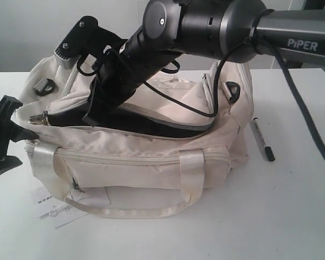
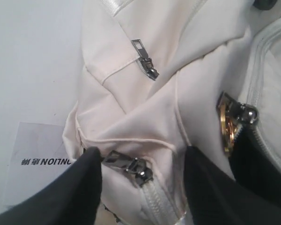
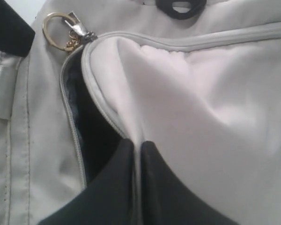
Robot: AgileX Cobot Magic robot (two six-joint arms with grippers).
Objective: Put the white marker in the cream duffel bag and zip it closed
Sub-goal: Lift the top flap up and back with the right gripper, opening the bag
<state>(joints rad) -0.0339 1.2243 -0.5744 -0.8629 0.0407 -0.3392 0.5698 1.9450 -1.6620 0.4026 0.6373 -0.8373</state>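
Note:
The cream duffel bag (image 1: 151,157) stands mid-table with its top zipper open and dark lining showing. My right gripper (image 1: 96,115) reaches across into the opening and is shut on the edge of the bag's top flap (image 3: 145,84), the fabric pinched between its fingers (image 3: 117,183). The gold charm (image 3: 56,30) hangs at the zipper's end. The white marker (image 1: 261,140) lies on the table to the right of the bag, black cap toward the front. My left gripper (image 1: 2,138) is open at the bag's left end, its fingers (image 2: 79,178) straddling a metal zipper pull (image 2: 129,166) without gripping it.
A white paper tag (image 1: 54,208) lies on the table under the bag's front left corner. The front strap handle (image 1: 151,208) droops onto the white table (image 1: 292,216). The right arm and its cable (image 1: 216,24) span over the bag.

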